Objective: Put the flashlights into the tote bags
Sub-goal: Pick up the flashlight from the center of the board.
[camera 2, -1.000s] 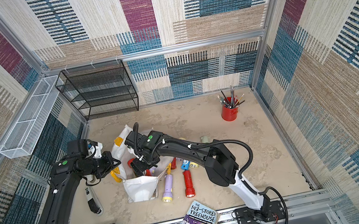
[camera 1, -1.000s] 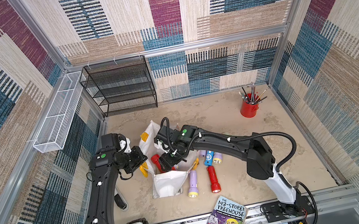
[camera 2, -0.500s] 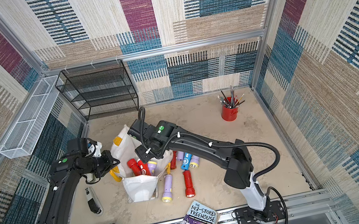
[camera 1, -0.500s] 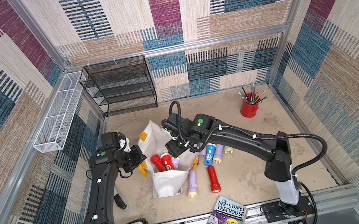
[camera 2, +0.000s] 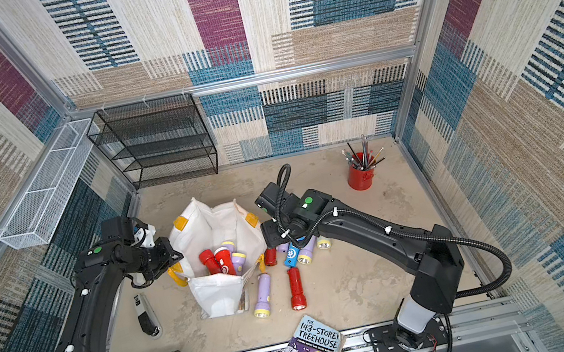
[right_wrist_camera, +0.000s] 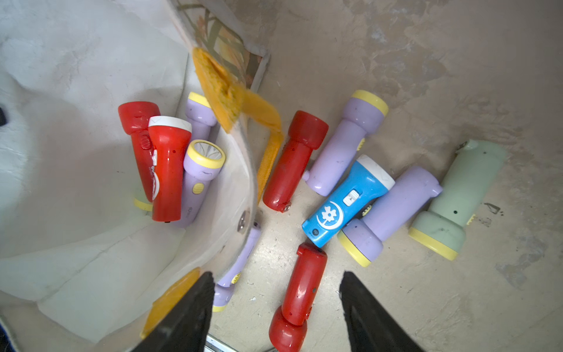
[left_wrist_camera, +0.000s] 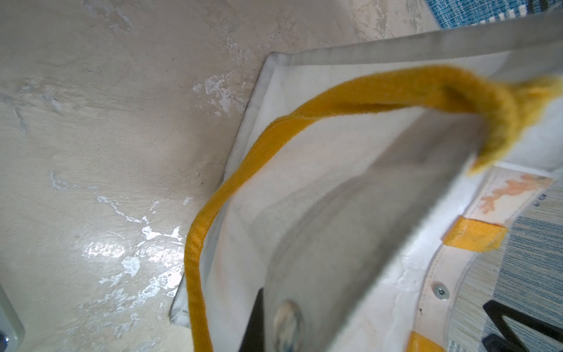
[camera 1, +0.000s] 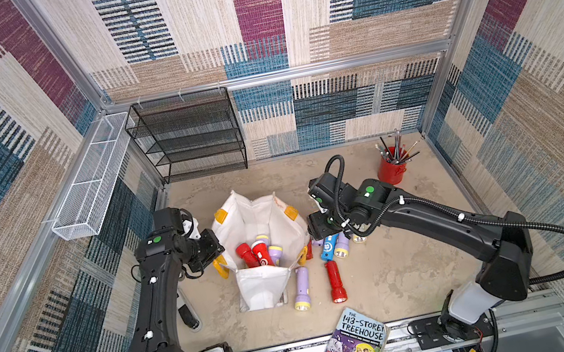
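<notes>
"Well, the risk?"

"Left gripper (camera 1: 219, 252) pinches the tote bag (camera 1: 263, 290) by its rim. Right gripper (right_wrist_camera: 275, 274), released and empty, hovers over flashlights (right_wrist_camera: 344, 198) crowded on the desk (right_wrist_camera: 396, 61) right of it. It may snag the bag wall."

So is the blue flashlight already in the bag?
No, the blue flashlight lies on the table, outside the bag.
</notes>
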Action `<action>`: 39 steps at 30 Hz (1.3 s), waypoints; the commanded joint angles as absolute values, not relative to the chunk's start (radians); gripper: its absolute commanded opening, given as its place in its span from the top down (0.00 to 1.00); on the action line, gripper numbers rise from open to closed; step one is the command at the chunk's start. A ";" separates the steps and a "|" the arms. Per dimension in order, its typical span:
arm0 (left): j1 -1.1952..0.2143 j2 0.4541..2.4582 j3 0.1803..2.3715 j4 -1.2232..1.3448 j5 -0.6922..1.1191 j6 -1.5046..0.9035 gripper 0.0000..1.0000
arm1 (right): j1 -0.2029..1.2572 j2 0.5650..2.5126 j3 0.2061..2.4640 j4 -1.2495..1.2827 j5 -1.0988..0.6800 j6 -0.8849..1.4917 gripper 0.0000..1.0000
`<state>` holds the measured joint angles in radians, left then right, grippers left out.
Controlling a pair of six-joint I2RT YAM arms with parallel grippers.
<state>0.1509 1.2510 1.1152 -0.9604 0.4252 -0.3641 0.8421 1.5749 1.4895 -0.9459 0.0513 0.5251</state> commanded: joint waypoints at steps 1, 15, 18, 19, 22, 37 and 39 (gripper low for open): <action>0.168 1.256 1.117 -0.997 0.422 -0.312 1.00 | 0.838 1.547 1.464 -0.885 0.030 0.557 0.32; 0.287 1.255 1.052 -1.009 0.339 -0.309 1.00 | 0.822 1.507 1.405 -0.833 -0.053 0.558 0.32; 0.312 1.259 1.040 -1.004 0.344 -0.312 0.99 | 0.822 1.466 1.331 -0.841 -0.078 0.596 0.33; 0.315 1.263 1.037 -1.005 0.347 -0.313 0.99 | 0.822 1.449 1.298 -0.837 -0.097 0.611 0.33; 0.321 1.272 1.028 -0.999 0.346 -0.314 0.98 | 0.822 1.390 1.184 -0.831 -0.159 0.661 0.34; 0.340 1.281 0.986 -0.953 0.402 -0.323 0.98 | 0.838 1.393 0.937 -0.720 -0.207 0.793 0.32; 0.349 1.282 0.981 -0.945 0.424 -0.328 0.97 | 0.844 1.426 0.936 -0.710 -0.193 0.804 0.32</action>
